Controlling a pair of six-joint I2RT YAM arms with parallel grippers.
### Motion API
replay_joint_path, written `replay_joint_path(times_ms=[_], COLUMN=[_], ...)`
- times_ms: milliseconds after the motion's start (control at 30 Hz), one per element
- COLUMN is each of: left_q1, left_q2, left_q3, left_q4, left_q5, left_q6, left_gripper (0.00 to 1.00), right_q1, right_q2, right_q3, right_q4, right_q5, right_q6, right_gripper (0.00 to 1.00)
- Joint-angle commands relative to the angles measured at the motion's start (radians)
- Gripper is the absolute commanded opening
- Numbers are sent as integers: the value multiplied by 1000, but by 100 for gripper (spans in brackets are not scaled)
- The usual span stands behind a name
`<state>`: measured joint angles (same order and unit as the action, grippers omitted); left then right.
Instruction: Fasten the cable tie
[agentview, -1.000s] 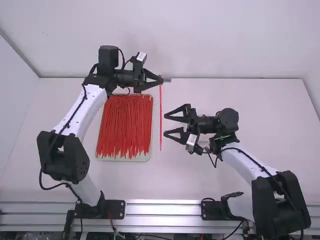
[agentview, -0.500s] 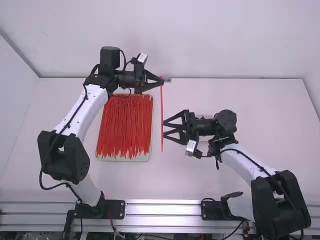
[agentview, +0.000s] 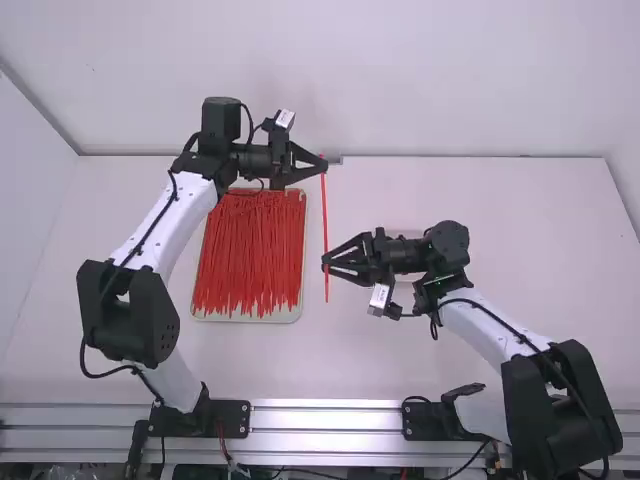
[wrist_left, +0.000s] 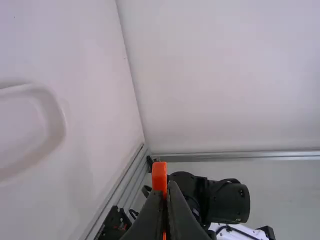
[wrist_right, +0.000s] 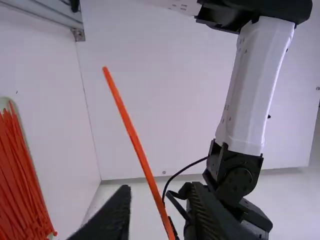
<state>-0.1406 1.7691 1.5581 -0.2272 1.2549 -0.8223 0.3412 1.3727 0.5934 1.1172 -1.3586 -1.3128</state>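
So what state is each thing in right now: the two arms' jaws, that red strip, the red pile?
Left gripper: jaws shut on one end of the cable tie.
Right gripper: jaws open, either side of the tie.
Cable tie: straight, not looped.
Spare ties: lying loose on the tray.

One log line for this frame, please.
left arm: jaws shut on cable tie head, tie held out roughly level | right arm: jaws open around tie's free part | spare ties on tray | status: not yet fastened
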Motion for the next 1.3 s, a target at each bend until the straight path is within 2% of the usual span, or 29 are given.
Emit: replay_joint_path(times_ms=[0, 100, 267, 467, 567, 900, 1133, 1267], left_q1=[-3, -3, -3, -4, -3, -3, -3, -3], left_q2=[-8, -8, -7, -7, -8, -8, -7, -8], left_q3=[-5, -5, -5, -5, -6, -5, -6, -6], left_q4=[3, 0, 0, 1, 2, 0, 0, -1], left_q5=[12, 11, 11, 11, 11, 11, 12, 11], left_q6=[4, 4, 5, 5, 4, 8, 11, 16], left_gripper=[2, 2, 2, 2, 2, 2, 2, 2], right_q1=[0, 0, 0, 0, 0, 0, 0, 0], right_q2=[0, 0, 0, 0, 0, 0, 0, 0], right_q3=[-7, -7, -7, -7, -7, -7, -7, -6], right_q4=[2, 2, -3, -6, -6, -63, -14, 24], right_q5=[-13, -25, -33, -33, -33, -37, -39, 31], right_q6=[7, 7, 7, 7, 7, 12, 391, 613], right_gripper=[25, 18, 16, 8, 0, 0, 0, 0])
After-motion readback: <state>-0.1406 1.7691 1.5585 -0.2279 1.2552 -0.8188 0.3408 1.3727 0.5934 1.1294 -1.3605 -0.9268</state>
